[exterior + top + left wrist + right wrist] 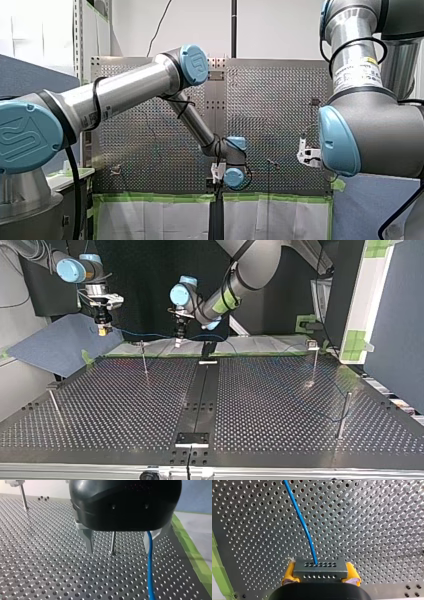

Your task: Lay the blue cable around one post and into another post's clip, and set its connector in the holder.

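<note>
Blue cable [302,525], connector [320,570] tight in right end effector [320,573], beside wide left end effector [119,549].

The perforated table [50,567] is showing dull, brushed metal. The blue cable [304,527] is looking smooth and plastic-sheathed, its connector [320,570] grey matt metal. The black shell of my left gripper [119,551] is shining glossy.

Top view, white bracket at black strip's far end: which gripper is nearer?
Left. My left gripper hangs just left of the bracket there; my right gripper is much further left.
</note>
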You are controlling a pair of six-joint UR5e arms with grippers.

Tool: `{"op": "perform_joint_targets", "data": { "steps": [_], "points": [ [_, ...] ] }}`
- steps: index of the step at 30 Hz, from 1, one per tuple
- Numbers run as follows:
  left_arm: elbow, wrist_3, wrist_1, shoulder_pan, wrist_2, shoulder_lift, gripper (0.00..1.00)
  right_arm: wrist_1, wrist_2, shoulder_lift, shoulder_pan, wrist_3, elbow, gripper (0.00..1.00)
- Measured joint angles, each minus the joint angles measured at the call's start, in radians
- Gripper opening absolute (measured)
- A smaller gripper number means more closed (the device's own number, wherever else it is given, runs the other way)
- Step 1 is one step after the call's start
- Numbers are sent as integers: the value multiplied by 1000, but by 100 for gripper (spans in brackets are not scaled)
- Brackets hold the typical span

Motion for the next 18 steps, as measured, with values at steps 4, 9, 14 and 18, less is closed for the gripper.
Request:
{"op": "perform_joint_targets", "data": {
  "steps": [4,9,14,18],
  "points": [
    [0,0,-4,3,1,0,100,0,1,0,0,-1,0,0],
    [0,-3,-5,-1,1,0,100,0,1,0,1,-1,0,0],
    [0,-2,-5,-8,3,0,66,0,1,0,1,-1,0,0],
    [0,2,-5,-10,2,0,47,0,3,0,1,-1,0,0]
  ]
}}
